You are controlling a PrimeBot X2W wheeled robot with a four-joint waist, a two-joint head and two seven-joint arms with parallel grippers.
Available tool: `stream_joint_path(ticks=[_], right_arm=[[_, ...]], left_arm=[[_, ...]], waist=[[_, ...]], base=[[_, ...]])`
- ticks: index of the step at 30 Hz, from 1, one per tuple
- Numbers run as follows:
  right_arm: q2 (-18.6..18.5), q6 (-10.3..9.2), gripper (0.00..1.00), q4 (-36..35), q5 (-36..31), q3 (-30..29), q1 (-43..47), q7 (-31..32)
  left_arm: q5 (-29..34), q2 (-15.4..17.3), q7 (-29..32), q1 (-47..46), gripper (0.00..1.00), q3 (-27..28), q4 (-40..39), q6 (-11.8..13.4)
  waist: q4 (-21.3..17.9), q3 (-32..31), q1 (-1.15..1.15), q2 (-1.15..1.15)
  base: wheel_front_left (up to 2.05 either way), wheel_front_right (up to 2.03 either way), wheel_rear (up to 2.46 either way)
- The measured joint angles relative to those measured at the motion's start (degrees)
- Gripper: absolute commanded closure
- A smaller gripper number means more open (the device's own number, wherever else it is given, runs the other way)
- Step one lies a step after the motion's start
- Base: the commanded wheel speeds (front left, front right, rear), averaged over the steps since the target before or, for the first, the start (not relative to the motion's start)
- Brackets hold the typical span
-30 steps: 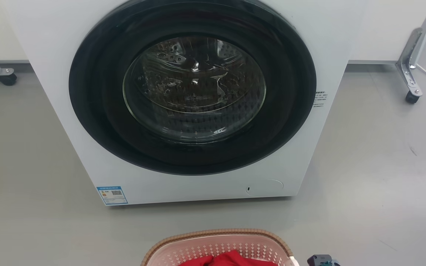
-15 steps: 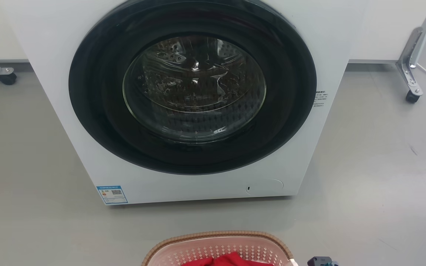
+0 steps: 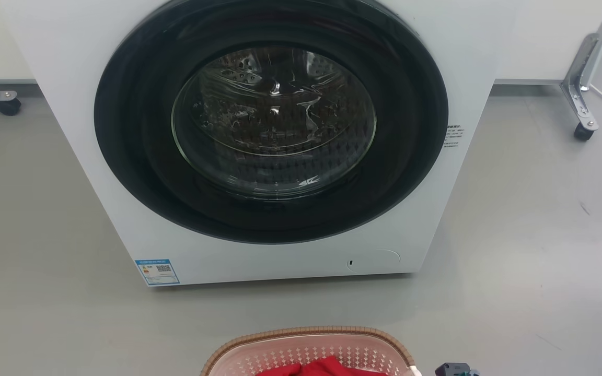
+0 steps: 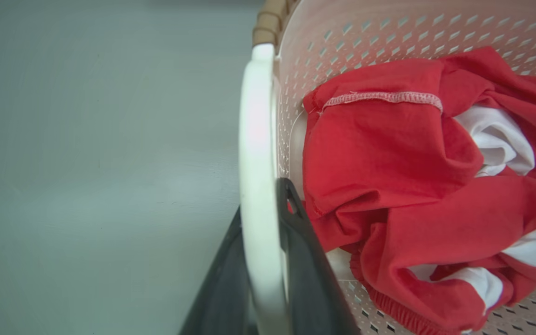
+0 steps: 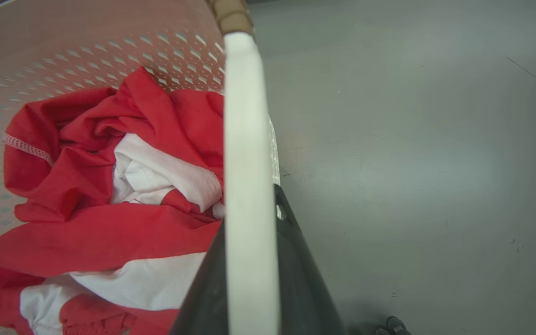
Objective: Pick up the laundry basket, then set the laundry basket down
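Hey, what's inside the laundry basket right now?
Crumpled red and white clothing lies inside the laundry basket, bunched against its perforated wall. The cloth covers most of the basket's bottom, so whatever might sit beneath it cannot be seen.

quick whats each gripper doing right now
left gripper: closed, jaws clamping the laundry basket by its left handle
right gripper: closed, jaws clamping its right handle

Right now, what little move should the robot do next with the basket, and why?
Probably open both grippers together, leaving the basket on the floor before the washer. The left gripper and right gripper are each shut on a white handle of the basket, which holds clothes. I cannot tell if it hangs or rests.
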Motion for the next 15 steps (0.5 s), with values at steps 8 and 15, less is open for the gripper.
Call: stream_joint_path(ticks=[8,15], right_arm=[[0.0,0.0,1.0,0.4,0.5,0.7,-1.3,-0.3],[0.0,0.01,1.0,1.0,0.5,0.8,-4.4,-1.4]], left_arm=[[-0.3,0.0,-0.1,-0.2,1.0,-0.1,-0.2,0.0],[-0.3,0.0,-0.6,-2.7,1.0,0.0,-0.5,0.2]], waist=[[-0.2,1.8,0.0,0.0],[-0.3,4.8,0.0,0.0]], base=[[0.0,0.0,0.0],[0.0,0.0,0.0]])
